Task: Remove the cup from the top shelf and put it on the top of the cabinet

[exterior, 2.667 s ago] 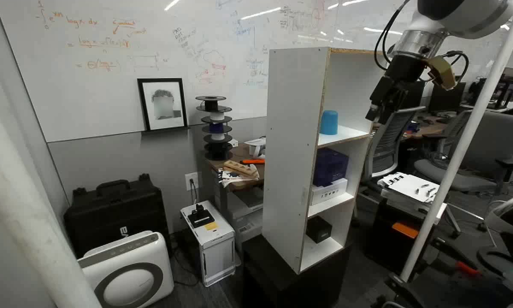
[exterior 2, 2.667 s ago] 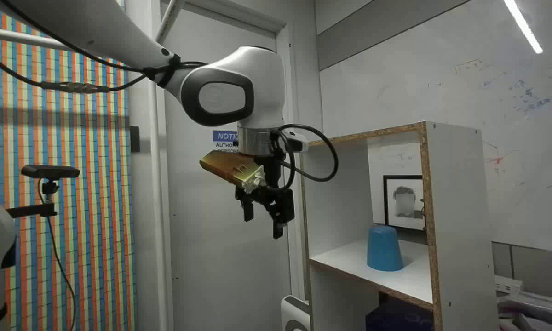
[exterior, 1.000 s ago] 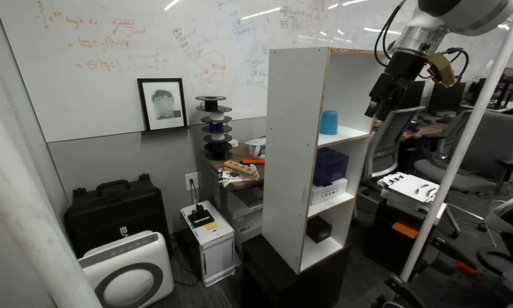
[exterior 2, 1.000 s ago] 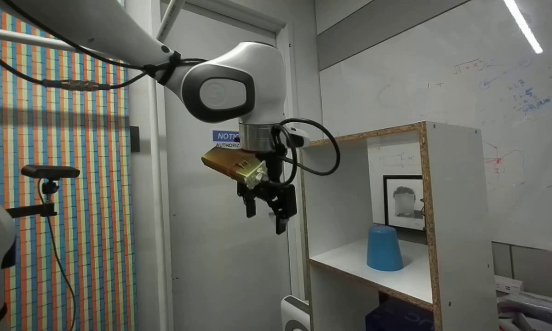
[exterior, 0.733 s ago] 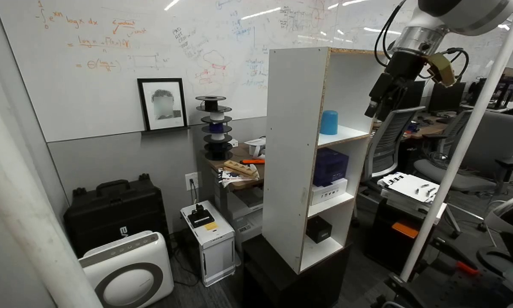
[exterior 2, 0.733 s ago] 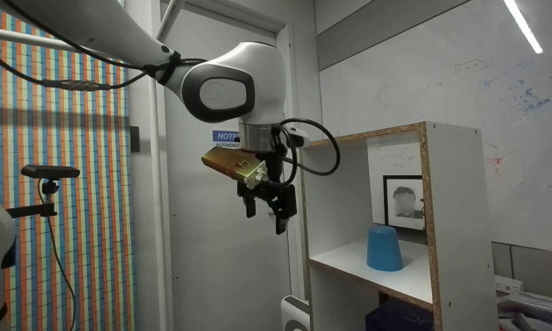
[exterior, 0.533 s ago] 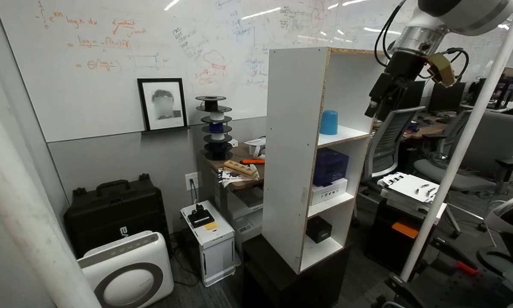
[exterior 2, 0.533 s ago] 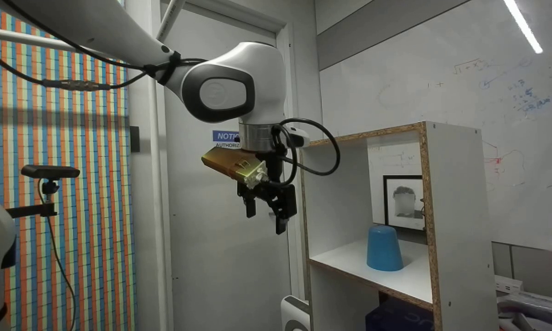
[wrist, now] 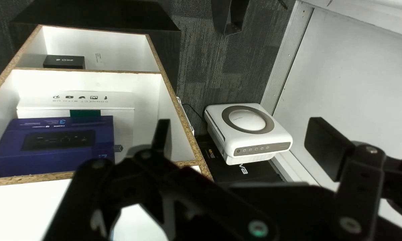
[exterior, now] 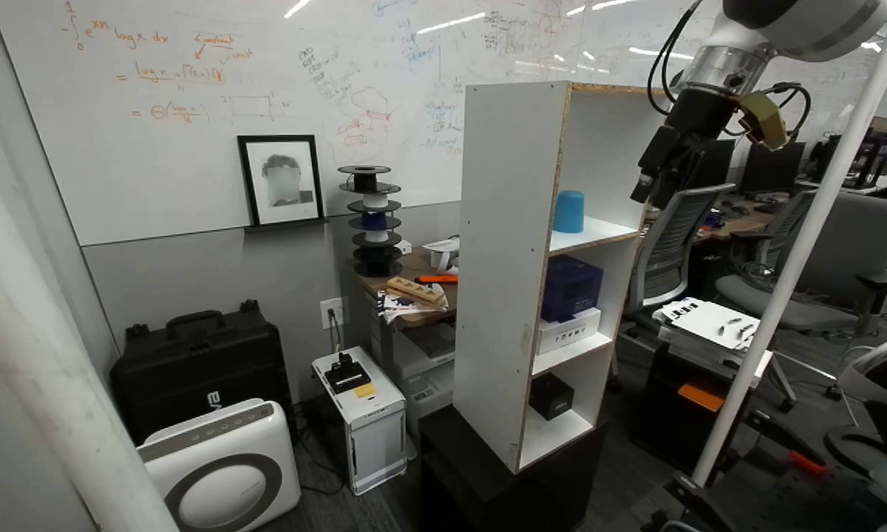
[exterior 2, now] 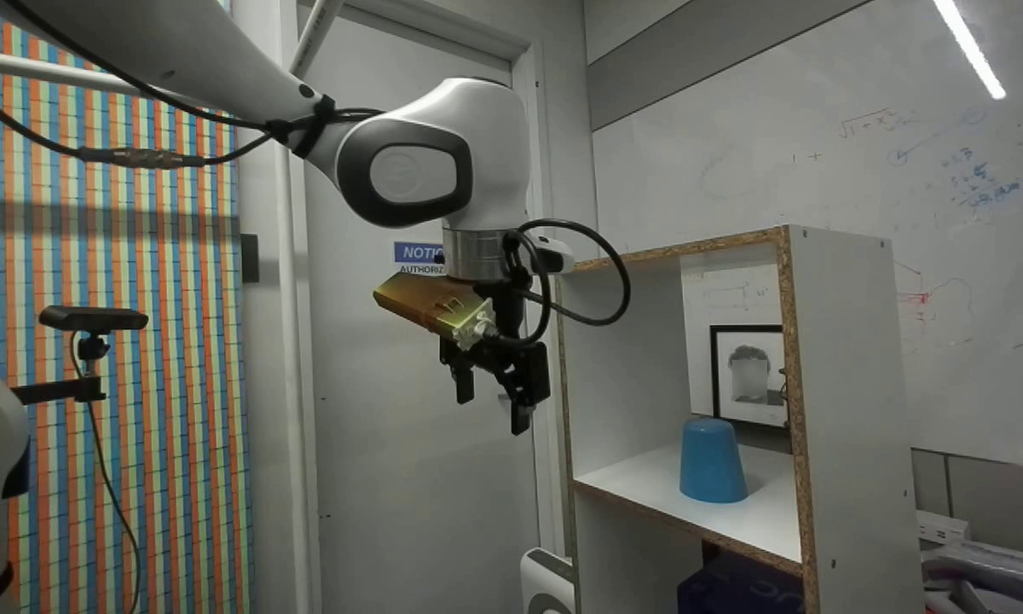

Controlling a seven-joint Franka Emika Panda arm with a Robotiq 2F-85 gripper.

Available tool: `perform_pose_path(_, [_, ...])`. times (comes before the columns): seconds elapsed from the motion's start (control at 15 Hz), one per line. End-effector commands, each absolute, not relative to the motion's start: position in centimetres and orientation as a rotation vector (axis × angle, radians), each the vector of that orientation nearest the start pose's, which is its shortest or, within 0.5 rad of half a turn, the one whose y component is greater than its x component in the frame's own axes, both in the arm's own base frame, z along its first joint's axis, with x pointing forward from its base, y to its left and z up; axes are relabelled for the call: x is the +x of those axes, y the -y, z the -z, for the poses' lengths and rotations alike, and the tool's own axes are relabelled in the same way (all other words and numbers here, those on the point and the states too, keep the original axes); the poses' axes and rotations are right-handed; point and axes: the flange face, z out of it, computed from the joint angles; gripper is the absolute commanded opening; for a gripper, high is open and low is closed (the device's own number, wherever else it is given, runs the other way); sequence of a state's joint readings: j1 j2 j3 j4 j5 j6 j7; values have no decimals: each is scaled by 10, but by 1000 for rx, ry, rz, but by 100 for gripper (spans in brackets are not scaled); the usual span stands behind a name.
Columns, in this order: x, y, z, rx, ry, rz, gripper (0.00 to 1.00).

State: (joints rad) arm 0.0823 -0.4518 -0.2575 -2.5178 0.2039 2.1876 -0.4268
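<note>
Blue cup, white cabinet, purple box; orange, blue, green striped backdrop.

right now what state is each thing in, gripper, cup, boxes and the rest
gripper, open, holding nothing
blue cup, upside down on the top shelf
purple box, looks shut, resting on the white box
small black box, sitting on the bottom shelf
black case, looks shut
framed portrait, propped upright
whiteboard, written on
white appliance, on or off: can't tell
</note>
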Motion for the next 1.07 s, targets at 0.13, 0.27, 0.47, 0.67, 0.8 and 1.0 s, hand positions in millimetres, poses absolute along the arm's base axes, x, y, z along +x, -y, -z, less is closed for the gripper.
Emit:
perform_pose_path(0.13, [410,67,-444,-2878,232,258,100])
perform_pose_path(0.27, [410,67,-444,-2878,232,258,100])
perform_pose_path(0.47, [412,70,-447,-2939,204,328,100])
perform_pose_path(0.67, [415,90,-443,-3013,163,395,100])
perform_pose_path(0.8, [420,112,-436,-3050,124,460,100])
perform_pose_path(1.0, [435,148,-423,-3088,31,602,100])
